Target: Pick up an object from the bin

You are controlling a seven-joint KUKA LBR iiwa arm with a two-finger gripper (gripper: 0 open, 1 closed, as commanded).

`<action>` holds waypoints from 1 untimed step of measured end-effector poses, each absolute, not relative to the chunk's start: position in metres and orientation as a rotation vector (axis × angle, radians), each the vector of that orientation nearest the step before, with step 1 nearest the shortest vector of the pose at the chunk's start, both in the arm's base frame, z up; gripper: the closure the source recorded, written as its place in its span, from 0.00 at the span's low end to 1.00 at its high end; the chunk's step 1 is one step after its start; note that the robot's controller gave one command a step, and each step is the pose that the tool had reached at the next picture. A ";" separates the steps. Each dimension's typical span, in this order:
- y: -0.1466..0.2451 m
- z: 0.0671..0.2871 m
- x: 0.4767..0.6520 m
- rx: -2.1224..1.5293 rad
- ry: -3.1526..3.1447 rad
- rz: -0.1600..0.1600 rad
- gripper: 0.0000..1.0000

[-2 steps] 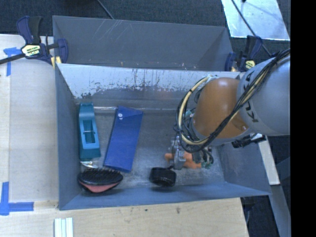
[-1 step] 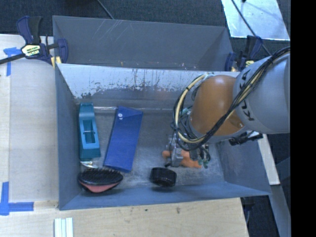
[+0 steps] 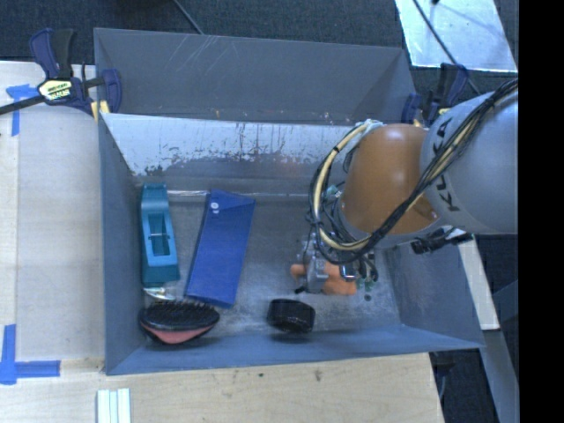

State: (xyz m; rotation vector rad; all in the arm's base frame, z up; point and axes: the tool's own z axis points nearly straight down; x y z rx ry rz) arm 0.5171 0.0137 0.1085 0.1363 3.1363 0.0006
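At the bin's (image 3: 256,152) left you find a teal tape dispenser (image 3: 159,236) upright against the wall, a black-and-red brush (image 3: 179,320) in the near corner just below it, and a flat blue box (image 3: 220,248) lying aslant beside both. Right of the brush, near the front wall, a small black lump (image 3: 291,315) lies apart. Further right the gripper (image 3: 324,276) is down at the floor directly over a small orange thing (image 3: 340,284), which shows on either side of it, shape largely hidden; whether the gripper is spread or closed on it you cannot tell.
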 end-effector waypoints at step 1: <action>0.019 0.141 0.513 0.127 3.136 0.001 1.00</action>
